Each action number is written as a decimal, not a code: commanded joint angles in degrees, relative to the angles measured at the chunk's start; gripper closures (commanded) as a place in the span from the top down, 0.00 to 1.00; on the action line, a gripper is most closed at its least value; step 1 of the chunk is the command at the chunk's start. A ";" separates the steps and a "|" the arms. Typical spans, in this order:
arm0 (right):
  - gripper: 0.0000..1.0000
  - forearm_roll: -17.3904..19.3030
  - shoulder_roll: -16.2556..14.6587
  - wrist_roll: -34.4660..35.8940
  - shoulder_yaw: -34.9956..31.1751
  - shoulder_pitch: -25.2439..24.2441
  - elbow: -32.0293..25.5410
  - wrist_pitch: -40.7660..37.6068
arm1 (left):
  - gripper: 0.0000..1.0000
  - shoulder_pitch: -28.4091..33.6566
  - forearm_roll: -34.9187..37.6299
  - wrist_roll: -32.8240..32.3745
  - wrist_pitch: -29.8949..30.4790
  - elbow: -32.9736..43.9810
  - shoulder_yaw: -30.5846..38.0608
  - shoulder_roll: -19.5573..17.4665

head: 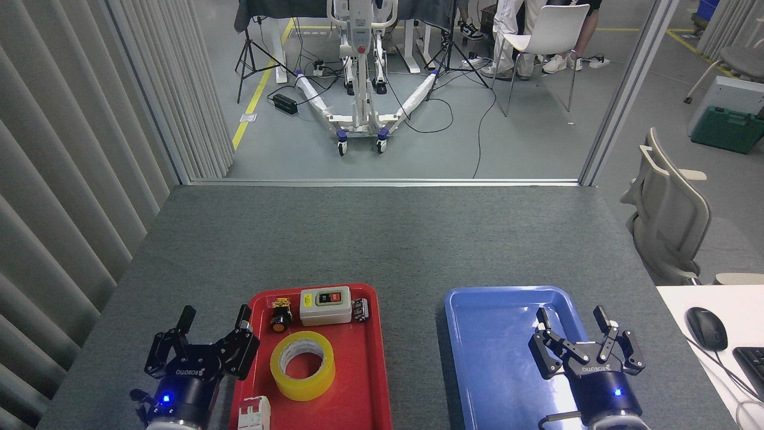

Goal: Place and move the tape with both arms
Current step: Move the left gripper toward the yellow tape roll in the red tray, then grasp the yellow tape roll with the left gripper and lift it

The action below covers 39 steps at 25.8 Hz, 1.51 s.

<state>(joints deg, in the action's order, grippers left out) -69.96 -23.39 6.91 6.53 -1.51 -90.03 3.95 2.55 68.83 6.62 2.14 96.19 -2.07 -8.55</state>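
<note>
The tape point(302, 365), a wide yellow roll with a white core, lies flat in the middle of the red tray point(364, 394). My left gripper point(215, 318) stands open just left of the tray's left rim, its right finger at the rim, a short way from the roll. Nothing is between its fingers. My right gripper point(572, 319) is open and empty over the right side of the blue tray point(486, 340).
In the red tray, behind the roll, sit a beige switch box point(325, 305), an orange push button point(279, 315) and a small black part point(360, 310); a white breaker point(253, 415) lies at its front. A mouse point(706, 328) rests on the white desk at right.
</note>
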 commanded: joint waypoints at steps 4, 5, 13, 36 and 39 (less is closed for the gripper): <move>1.00 0.00 0.01 -0.05 0.06 -0.16 -0.06 0.00 | 1.00 -6.85 0.08 -25.24 -0.47 0.05 -1.97 -1.21; 1.00 0.00 0.01 -0.05 0.06 -0.16 -0.06 0.00 | 1.00 -7.73 0.08 -30.34 -0.47 0.05 -2.23 -1.21; 1.00 0.26 0.01 -0.05 -0.02 -0.24 0.03 -0.08 | 1.00 -19.51 -0.01 -63.39 -0.03 -6.10 -5.75 -1.12; 1.00 0.35 -0.17 0.13 -0.02 -0.68 0.12 -0.08 | 0.99 -31.46 0.78 -77.72 1.72 -27.63 -12.87 0.46; 1.00 0.35 -0.43 0.21 -0.11 -0.95 0.21 -0.08 | 0.96 -32.43 1.05 -77.72 1.81 -30.62 -12.96 0.73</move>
<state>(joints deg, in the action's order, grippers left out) -69.61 -23.61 7.02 6.43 -2.29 -89.92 3.88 -29.11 69.53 -71.11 3.95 68.29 -14.85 -8.13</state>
